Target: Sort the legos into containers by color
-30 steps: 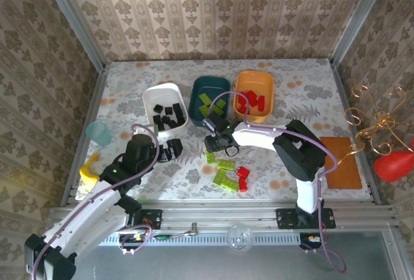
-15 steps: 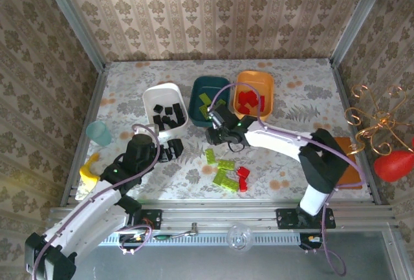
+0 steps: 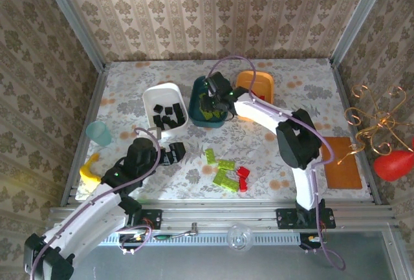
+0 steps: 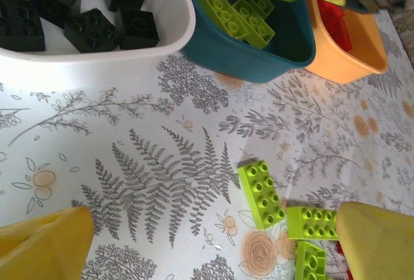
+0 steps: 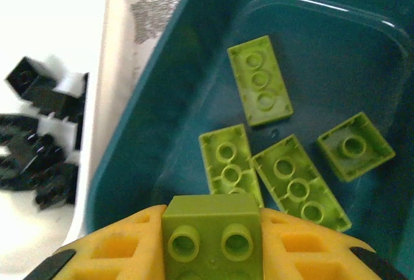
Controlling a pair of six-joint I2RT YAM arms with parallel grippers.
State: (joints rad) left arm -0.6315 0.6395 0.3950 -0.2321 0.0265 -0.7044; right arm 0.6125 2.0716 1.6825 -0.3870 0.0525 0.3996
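Right gripper clamps a lime-green plastic brick over the rounded dark teal plastic tray, four green plates lying below; left gripper gapes above loose green bricks.

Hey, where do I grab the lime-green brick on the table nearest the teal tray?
From straight above, pinch the lime-green eight-stud plastic brick across its long sides, toward its far end: it lies flat, studs up, and a second green brick crowds its near corner.

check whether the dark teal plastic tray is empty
Not empty: the dark teal plastic tray holds at least four lime-green plastic bricks lying on its floor.
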